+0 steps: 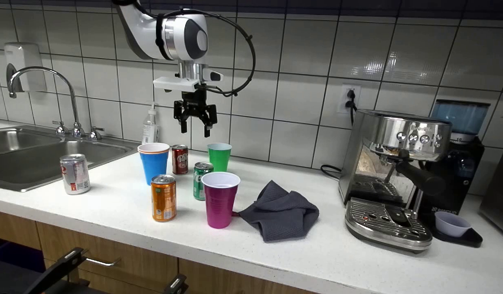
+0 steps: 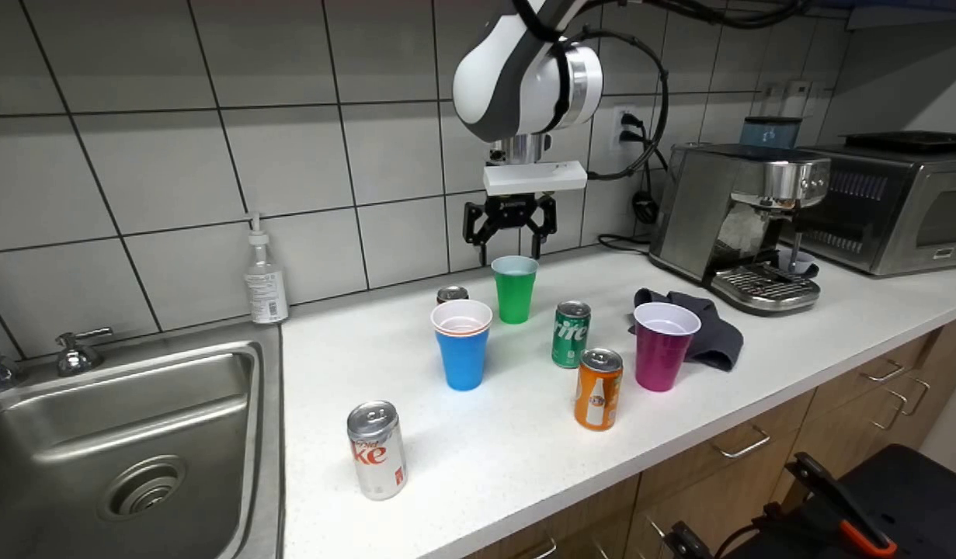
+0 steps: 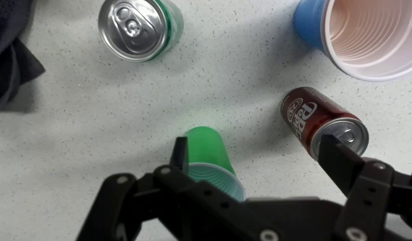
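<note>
Hovering above the counter (image 1: pixel 112 210) with the gripper (image 1: pixel 195 130) opened wide, holding nothing and touching nothing. Finding the green cup (image 2: pixel 515 295) nearest below, upright near the tiled wall (image 2: pixel 400 241), with the dark red can (image 3: pixel 313 113) upright near to it. Overlapping, in the wrist view, the green cup with one finger (image 3: pixel 180 150) and the dark red can with the other. Therefore risking, on a straight way down, a blow to the rim of the green cup and to the top of the dark red can, because of spreading across both. Probably tipping the green cup quite easily in such a case, because of striking something light-looking. Possibly pushing the dark red can toward the blue cup stack (image 1: pixel 154 167), standing near. Also risking, in a careless swing toward the front, a knock against the green can (image 2: pixel 571 338).
</note>
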Motion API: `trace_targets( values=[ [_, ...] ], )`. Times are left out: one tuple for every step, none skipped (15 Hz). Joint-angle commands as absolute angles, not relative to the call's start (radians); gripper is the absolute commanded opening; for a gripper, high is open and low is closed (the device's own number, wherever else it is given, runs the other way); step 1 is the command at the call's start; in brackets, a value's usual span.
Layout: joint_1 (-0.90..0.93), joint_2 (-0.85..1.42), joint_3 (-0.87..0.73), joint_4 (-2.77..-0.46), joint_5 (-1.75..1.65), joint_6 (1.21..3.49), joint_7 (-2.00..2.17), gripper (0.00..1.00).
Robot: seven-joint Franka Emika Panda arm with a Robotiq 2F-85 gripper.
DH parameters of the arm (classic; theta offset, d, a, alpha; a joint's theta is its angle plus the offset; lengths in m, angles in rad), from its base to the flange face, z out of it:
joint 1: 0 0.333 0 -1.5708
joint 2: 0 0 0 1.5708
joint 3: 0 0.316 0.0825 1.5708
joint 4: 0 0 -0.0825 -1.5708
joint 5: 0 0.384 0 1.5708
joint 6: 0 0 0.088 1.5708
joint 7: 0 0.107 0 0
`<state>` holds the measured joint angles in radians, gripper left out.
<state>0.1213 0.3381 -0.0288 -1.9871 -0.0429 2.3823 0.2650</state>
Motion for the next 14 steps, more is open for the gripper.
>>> trace_targets(
  values=[
    [0.107,0.353,-0.021,-1.968,-0.047,2.390,0.251,1.00],
    [0.101,0.361,-0.018,-1.959,-0.041,2.393,0.234,1.00],
    [0.095,0.368,-0.014,-1.954,-0.034,2.393,0.215,1.00],
    [0.091,0.372,-0.011,-1.952,-0.030,2.398,0.199,1.00],
    [0.086,0.378,-0.008,-1.946,-0.024,2.396,0.178,1.00],
    [0.082,0.386,-0.007,-1.939,-0.023,2.400,0.158,1.00],
    [0.077,0.394,-0.005,-1.931,-0.021,2.398,0.135,1.00],
    [0.070,0.404,-0.003,-1.919,-0.021,2.399,0.110,1.00],
    [0.064,0.414,0.000,-1.908,-0.020,2.402,0.085,1.00],
    [0.057,0.426,0.002,-1.894,-0.018,2.401,0.060,1.00],
    [0.050,0.435,0.005,-1.881,-0.014,2.400,0.035,1.00],
    [0.044,0.447,0.007,-1.867,-0.013,2.402,0.009,1.00],
    [0.037,0.457,0.011,-1.854,-0.011,2.403,-0.019,1.00],
    [0.031,0.466,0.014,-1.842,-0.010,2.407,-0.042,1.00]
  ],
)
